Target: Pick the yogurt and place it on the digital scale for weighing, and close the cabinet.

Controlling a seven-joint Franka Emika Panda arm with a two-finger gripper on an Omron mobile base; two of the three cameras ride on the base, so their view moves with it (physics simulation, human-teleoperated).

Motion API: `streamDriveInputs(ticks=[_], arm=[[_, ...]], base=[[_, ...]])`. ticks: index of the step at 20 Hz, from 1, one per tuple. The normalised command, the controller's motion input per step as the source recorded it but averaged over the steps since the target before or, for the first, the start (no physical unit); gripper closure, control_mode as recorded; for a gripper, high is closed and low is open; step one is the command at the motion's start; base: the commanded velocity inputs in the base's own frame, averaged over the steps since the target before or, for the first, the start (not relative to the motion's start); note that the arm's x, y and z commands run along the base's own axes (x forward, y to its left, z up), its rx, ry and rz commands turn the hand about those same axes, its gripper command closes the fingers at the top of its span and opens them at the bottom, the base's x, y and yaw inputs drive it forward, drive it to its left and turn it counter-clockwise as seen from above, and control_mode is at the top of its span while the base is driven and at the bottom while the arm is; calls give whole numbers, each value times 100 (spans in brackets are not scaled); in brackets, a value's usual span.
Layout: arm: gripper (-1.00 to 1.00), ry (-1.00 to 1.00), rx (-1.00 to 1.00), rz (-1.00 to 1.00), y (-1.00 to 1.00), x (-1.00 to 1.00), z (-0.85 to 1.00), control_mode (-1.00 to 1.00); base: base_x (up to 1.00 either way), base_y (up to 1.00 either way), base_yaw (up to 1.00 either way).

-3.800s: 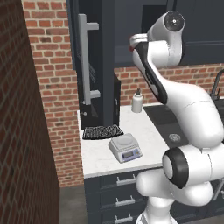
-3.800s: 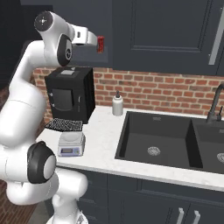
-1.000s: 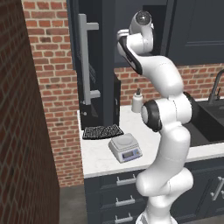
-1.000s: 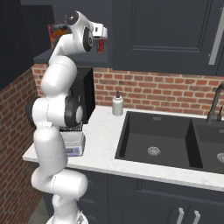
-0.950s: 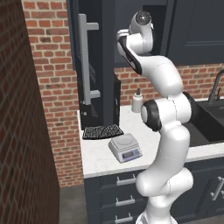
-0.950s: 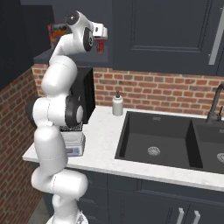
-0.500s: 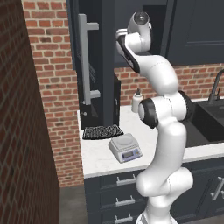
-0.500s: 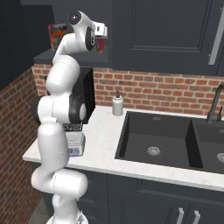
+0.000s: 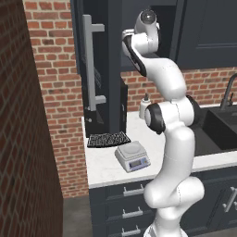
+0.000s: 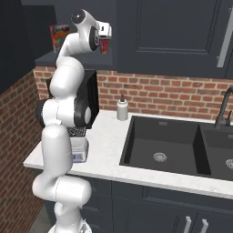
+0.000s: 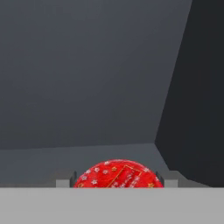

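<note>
- Running along a red brick wall [image 10: 173,98], a white speckled counter [image 10: 104,150] carries a deep black sink [image 10: 161,145] on the right and ends at a side brick wall on the left.
- The scale [image 9: 133,156] is a flat light-grey slab with a round silver plate and sits near the counter's front edge, just in front of a black ribbed mat [image 9: 109,139].
- A white pump bottle [image 10: 122,108] stands against the back wall; a black box appliance [image 10: 91,104] is beside it.
- The navy cabinet [image 9: 99,69] door stands open, its long silver bar handle [image 9: 90,65] facing out.
- The gripper [image 10: 105,43] is raised to the shelf level, clamped on the red yogurt [image 11: 118,174], a finger on each side.
- Bare dark shelf floor and walls lie beyond the cup.
</note>
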Motion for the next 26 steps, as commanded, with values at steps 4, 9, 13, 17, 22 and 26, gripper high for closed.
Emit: streamDriveInputs(ticks=[4, 9, 13, 17, 22, 26], arm=[[100, -1, 0, 0, 6, -6, 0, -100], [100, -13, 0, 1, 8, -67, 0, -100], [100, -28, 4, 0, 0, -100, -18, -100], [100, -47, 14, 0, -1, -100, -42, -100], [100, -45, 17, 0, 0, -100, -28, -100], [100, 0, 4, 0, 0, -100, 17, -100]], base=[[0, 0, 0], [0, 0, 0], [0, 0, 0], [0, 0, 0], [0, 0, 0], [0, 0, 0]])
